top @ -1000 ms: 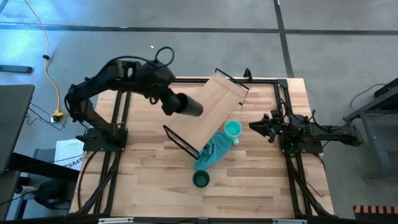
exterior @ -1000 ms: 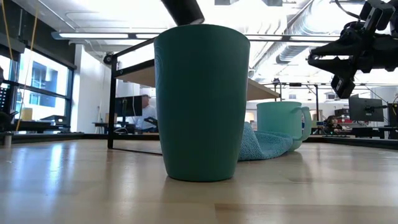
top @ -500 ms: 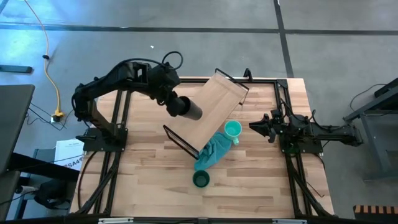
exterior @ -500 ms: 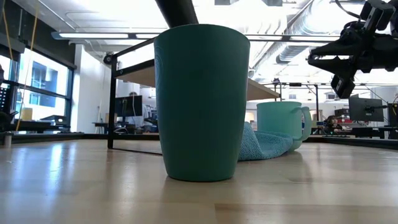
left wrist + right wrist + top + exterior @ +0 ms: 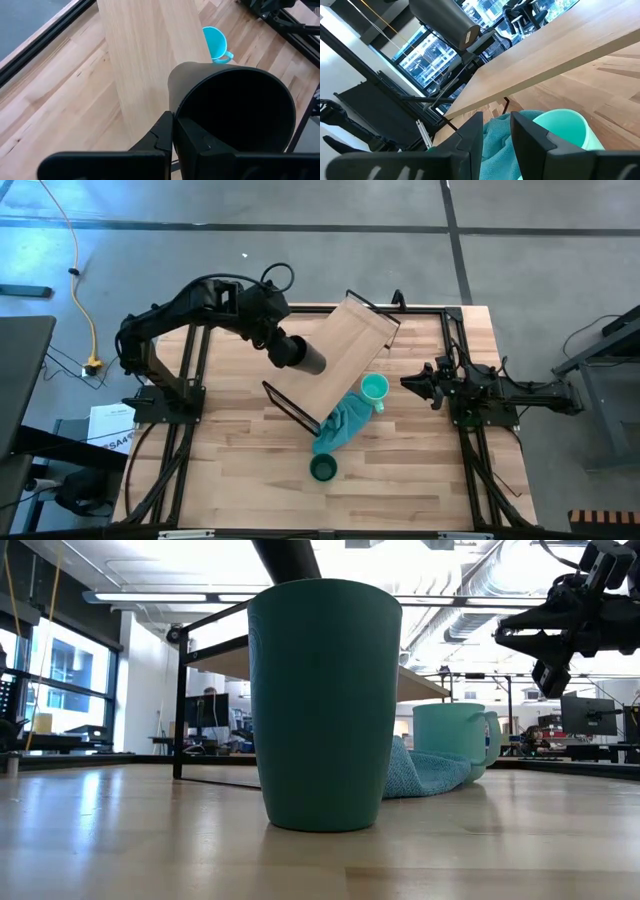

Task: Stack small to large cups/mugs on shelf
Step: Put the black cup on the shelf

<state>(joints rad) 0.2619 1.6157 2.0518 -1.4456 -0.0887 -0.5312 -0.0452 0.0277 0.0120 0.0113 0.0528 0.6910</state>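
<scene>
My left gripper [image 5: 173,136] is shut on the black cup [image 5: 300,357], held tilted, base down, above the left edge of the shelf [image 5: 345,355]. The shelf is a light-wood board that stands on black frame legs. The mint mug [image 5: 374,389] stands upright beside the shelf's near right side, against the teal cloth [image 5: 340,425]. The dark green cup [image 5: 323,469] stands upright on the table nearer the front. My right gripper [image 5: 412,383] hovers to the right of the mint mug, slightly open and empty. My left gripper pinches the black cup's wall at the rim [image 5: 172,112], one finger [image 5: 192,142] inside the mouth and one [image 5: 160,137] outside. The cup is lifted clear and is tilted, its mouth toward the wrist and its base toward the shelf.
The teal cloth [image 5: 425,772] lies crumpled between the shelf's near legs and the mint mug [image 5: 455,740]. Black frame rails [image 5: 470,450] run along the table's left and right sides. Bare tabletop [image 5: 250,460] lies at the front left.
My left gripper has gone down a little and slightly toward the table's near edge with the black cup, then stayed still. The cup is still held tilted, base down, above the shelf's left edge.
</scene>
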